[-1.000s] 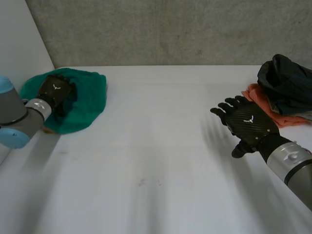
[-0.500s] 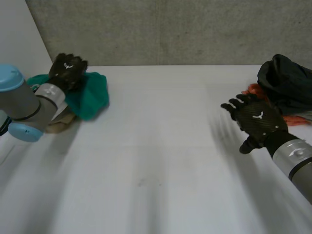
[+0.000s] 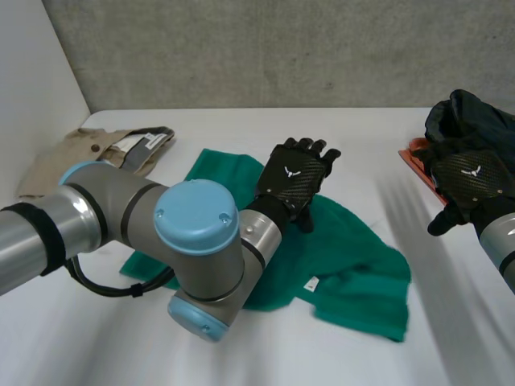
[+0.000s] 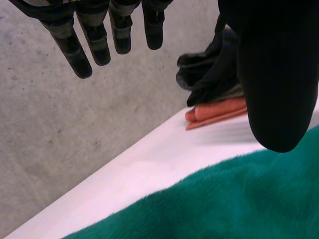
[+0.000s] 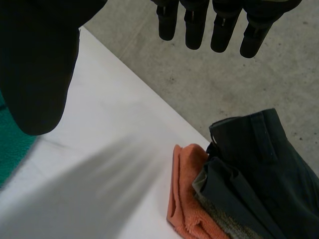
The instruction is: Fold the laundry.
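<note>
green towel (image 3: 354,273) lies rumpled but mostly opened out at the middle of the surface (image 3: 362,129), one corner reaching toward the near right. a second ago it was bunched at the far left corner. the left hand (image 3: 291,181) has brought it across and now hangs over its far edge, fingers straight and spread, pinching nothing. so the piece is in place but not yet flattened, and i judge no fold has begun.

the right hand (image 3: 467,181), also spread and empty, has drifted toward the right edge, close by a dark garment (image 3: 475,121) heaped on an orange towel (image 3: 414,157). a beige garment (image 3: 80,153) now lies uncovered at the far left corner. it lies close to the green towel.
</note>
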`<action>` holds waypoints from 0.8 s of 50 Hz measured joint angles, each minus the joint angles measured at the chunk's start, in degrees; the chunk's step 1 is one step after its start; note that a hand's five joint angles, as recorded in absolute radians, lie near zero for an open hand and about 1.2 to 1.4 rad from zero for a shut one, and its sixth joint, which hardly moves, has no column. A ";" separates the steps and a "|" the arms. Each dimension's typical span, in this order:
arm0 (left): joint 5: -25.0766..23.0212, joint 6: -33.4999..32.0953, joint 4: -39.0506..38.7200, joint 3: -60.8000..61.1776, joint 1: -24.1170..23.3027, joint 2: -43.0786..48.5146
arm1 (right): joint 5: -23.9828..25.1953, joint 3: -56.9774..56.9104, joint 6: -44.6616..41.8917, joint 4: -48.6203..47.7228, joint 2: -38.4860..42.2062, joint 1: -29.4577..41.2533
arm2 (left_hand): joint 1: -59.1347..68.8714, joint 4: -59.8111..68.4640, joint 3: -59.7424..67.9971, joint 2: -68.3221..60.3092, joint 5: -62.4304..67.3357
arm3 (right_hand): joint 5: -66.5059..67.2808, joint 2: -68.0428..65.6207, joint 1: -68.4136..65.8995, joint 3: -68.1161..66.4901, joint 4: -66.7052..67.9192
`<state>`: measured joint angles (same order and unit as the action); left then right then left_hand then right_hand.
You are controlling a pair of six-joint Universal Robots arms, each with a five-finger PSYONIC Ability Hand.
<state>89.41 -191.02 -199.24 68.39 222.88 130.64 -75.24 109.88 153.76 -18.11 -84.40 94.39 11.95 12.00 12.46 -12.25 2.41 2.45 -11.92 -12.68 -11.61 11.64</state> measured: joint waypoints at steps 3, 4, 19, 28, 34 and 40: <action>0.83 -2.00 1.96 0.54 0.24 -1.74 | 0.09 -0.55 0.02 1.56 -0.03 -0.34 | 0.00 -0.03 0.00 0.03 0.00 | 0.00 0.00 0.00 0.00 0.00; 1.00 -2.54 2.66 1.27 0.47 -3.04 | 0.11 -0.87 0.04 2.46 -0.06 -0.41 | 0.00 -0.04 0.01 0.03 0.00 | 0.00 0.00 0.00 0.00 0.00; 2.12 -11.55 6.29 27.82 15.58 -26.51 | -0.62 -6.39 8.64 29.18 -2.77 7.66 | 0.20 0.56 0.21 -0.27 0.20 | 0.00 0.00 0.00 0.00 0.00; 0.04 -22.85 6.57 37.48 23.87 -26.70 | -5.54 -1.75 5.09 26.55 -1.85 14.98 | 8.09 8.10 7.37 -7.57 7.74 | 8.24 -8.45 -7.72 -8.84 8.69; -2.88 -24.54 6.66 40.65 26.49 -26.77 | -7.95 3.14 0.90 20.85 -2.20 17.60 | 9.15 9.39 8.80 -8.98 9.23 | 24.18 -25.08 -24.33 -25.25 25.04; -4.54 -24.10 6.67 41.78 27.42 -27.28 | -8.08 4.90 -1.71 21.41 -3.70 18.55 | 9.15 9.39 8.87 -8.98 9.27 | 21.96 -22.71 -21.82 -22.67 23.13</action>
<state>84.87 -215.11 -192.56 110.17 250.30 103.36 -83.32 114.78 152.06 3.29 -88.10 112.94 21.10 21.39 21.33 -21.23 11.69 24.41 -34.63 -34.50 -34.29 34.77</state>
